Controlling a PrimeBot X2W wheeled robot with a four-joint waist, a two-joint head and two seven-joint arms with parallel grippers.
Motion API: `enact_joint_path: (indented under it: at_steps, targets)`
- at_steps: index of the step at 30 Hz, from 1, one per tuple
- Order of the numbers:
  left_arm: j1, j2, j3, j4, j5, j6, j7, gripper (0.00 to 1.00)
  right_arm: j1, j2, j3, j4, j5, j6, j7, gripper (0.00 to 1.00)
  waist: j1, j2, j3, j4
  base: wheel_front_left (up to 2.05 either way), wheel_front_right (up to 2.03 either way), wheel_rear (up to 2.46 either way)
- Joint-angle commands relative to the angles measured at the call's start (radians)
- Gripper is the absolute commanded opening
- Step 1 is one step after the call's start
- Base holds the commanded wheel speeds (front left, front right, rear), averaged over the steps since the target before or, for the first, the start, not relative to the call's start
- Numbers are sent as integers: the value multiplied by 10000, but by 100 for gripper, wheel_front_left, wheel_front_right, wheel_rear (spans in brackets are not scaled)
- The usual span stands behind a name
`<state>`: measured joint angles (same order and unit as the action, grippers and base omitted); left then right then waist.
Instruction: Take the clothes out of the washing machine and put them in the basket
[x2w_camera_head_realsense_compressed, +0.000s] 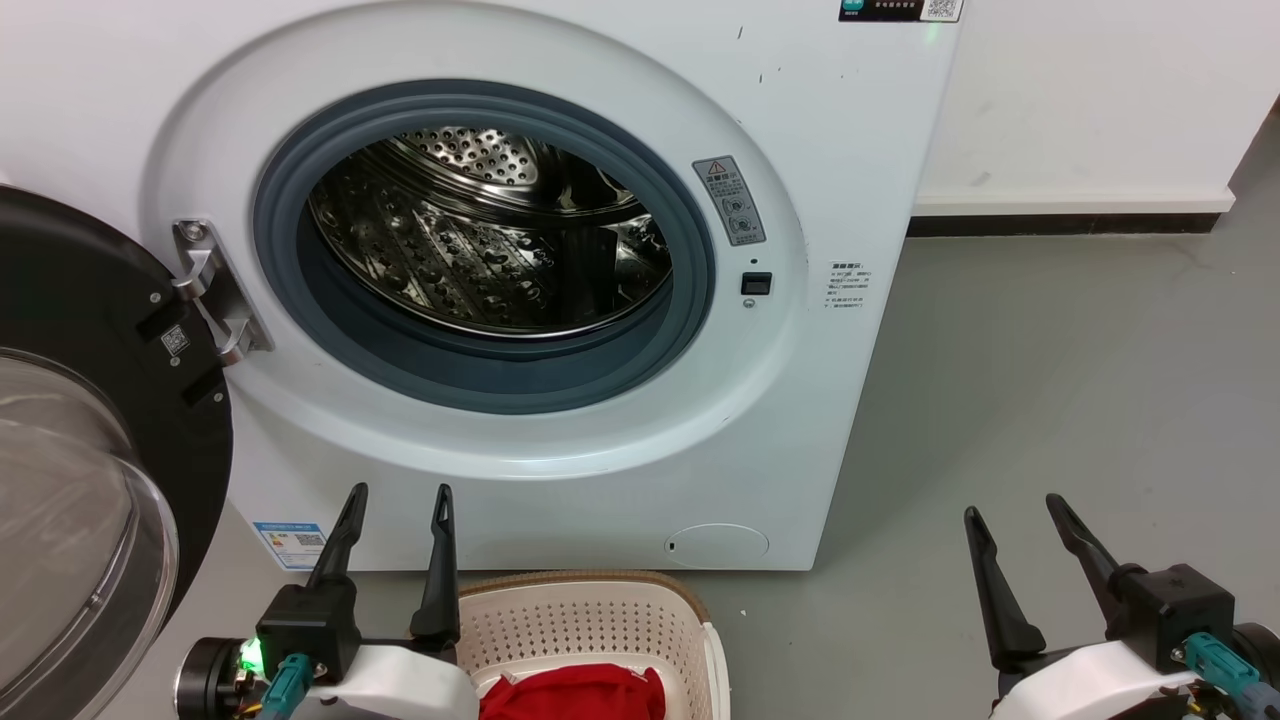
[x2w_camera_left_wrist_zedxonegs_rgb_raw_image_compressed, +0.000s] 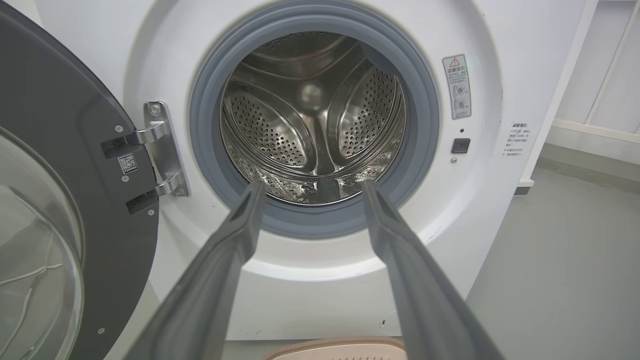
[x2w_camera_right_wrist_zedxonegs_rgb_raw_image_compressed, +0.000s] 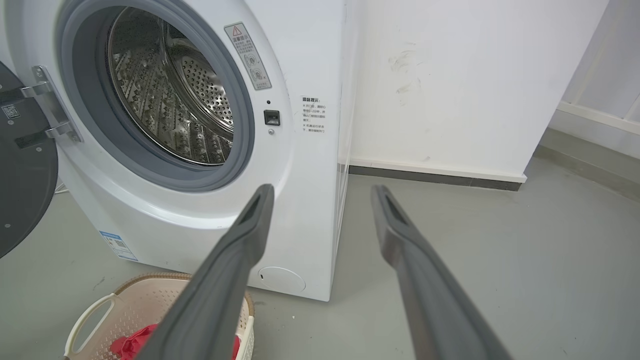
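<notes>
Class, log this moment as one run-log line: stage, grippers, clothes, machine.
stage: unloading appears done | left gripper: open, empty | right gripper: open, empty | clothes: in basket | washing machine: door open, drum looks bare

One washing machine (x2w_camera_head_realsense_compressed: 850, 130), one basket (x2w_camera_head_realsense_compressed: 590, 620), one clothes bundle (x2w_camera_head_realsense_compressed: 575, 697), one left gripper (x2w_camera_head_realsense_compressed: 400, 490), one right gripper (x2w_camera_head_realsense_compressed: 1012, 504)

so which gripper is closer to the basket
Left. The left gripper is right beside the basket, at its left rim; the right gripper is well off to its right, over the grey floor.
</notes>
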<state>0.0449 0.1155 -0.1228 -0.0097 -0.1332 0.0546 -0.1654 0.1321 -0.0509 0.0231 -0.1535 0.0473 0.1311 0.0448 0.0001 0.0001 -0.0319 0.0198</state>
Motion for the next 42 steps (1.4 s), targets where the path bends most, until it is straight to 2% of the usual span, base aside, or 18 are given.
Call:
enact_joint_path:
  at_steps: [1, 15, 16, 19, 42]
  targets:
    - [22, 43, 12, -66, -7, 63, 13, 100, 130, 14, 19, 35, 41, -7, -47, 100, -1, -1, 1, -15, 0, 0, 0]
    - [-15, 159, -52, 8, -82, 155, 73, 100, 106, 14, 64, 96, 102, -7, -60, 100, -1, -1, -17, -48, 0, 0, 0]
    - [1, 104, -33, 5, -79, 114, 54, 0, 2, 0, 50, 75, 79, 0, -16, 0, 0, -1, -17, -49, 0, 0, 0]
    - [117, 38, -38, 203, -197, 85, 53, 0, 44, 0, 86, 281, 166, 2, -20, 0, 0, -1, -19, -50, 0, 0, 0]
    - [-406, -18, 482, 909, -4639, -478, 706, 0, -714, -270, -3, 1340, 5009, 0, -92, 0, 0, -1, 49, -77, 0, 0, 0]
